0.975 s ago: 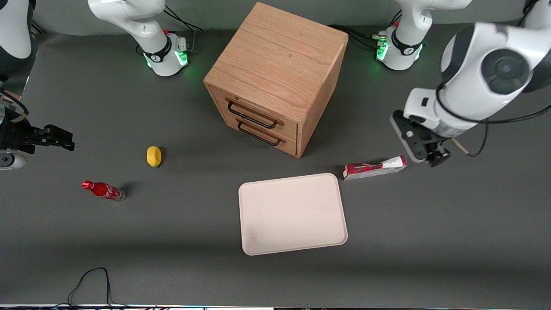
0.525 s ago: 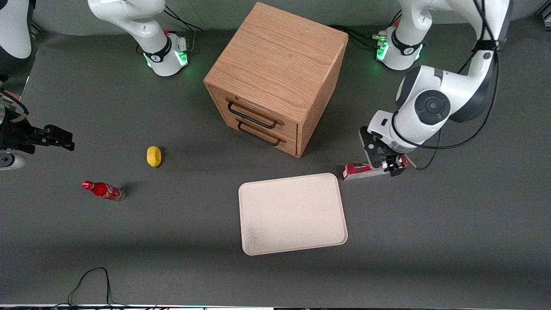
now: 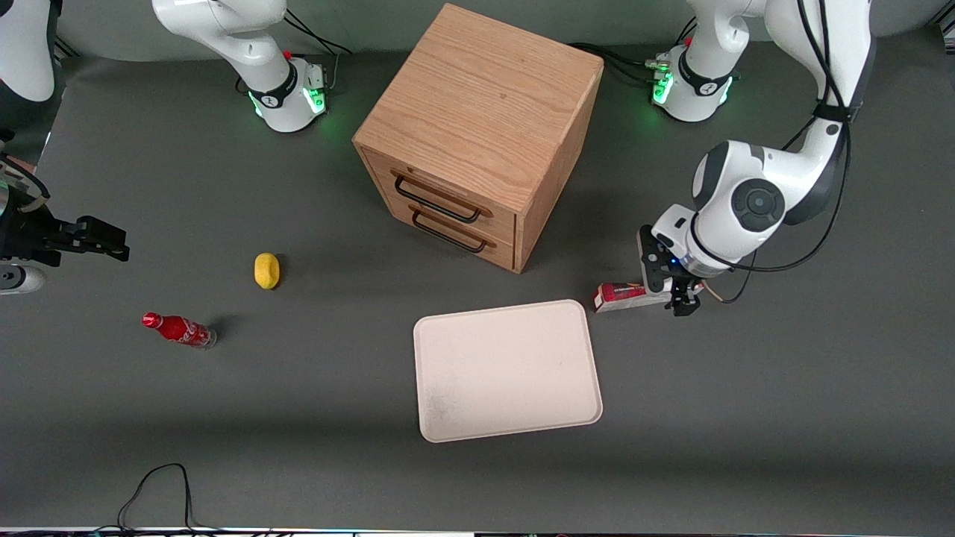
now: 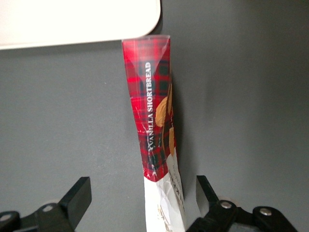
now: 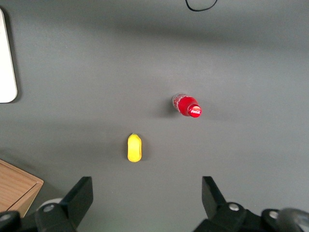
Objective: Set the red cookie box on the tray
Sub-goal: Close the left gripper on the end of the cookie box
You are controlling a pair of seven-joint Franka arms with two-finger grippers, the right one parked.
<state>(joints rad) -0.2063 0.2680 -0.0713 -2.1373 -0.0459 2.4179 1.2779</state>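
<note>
box (image 4: 155, 116): long red plaid carton, white end toward the wrist camera, lying flat on the table, not on the tray. in the front view the box (image 3: 625, 294) sits just off the tray's corner, on the side nearer the working arm.
tray (image 3: 507, 371): cream, nothing on it, nearest of the task's things to the front camera. one rounded corner of the tray (image 4: 96, 24) lies close to the box's red end, with a thin strip of table showing between them.
gripper (image 3: 675, 293): still well above the box's white end, coming down, fingers wide apart, one on each long side, neither one touching the carton. nothing gripped yet.
gripper, wrist view (image 4: 145, 198): the left finger (image 4: 77, 195) stands well clear of the box, the other closer. box runs lengthwise between them, so closing would pinch the narrow width.
why the end grip: my guess is the white end is simply the nearest part to the arm. held so far off middle, the long carton may droop or swing when lifted.
step: pre-grasp, judged from open fingers still above the carton. task barely begun.
next: finish coming down, close on the box, lift, short carry toward the front camera onto the tray.
bottle (image 3: 179, 329): small red one, on its side, toward the parked arm's end. not the target.
lemon (image 3: 266, 270): near the bottle, a little farther from the camera.
cabinet (image 3: 477, 134): wooden, two drawers, both shut, farthest back.
</note>
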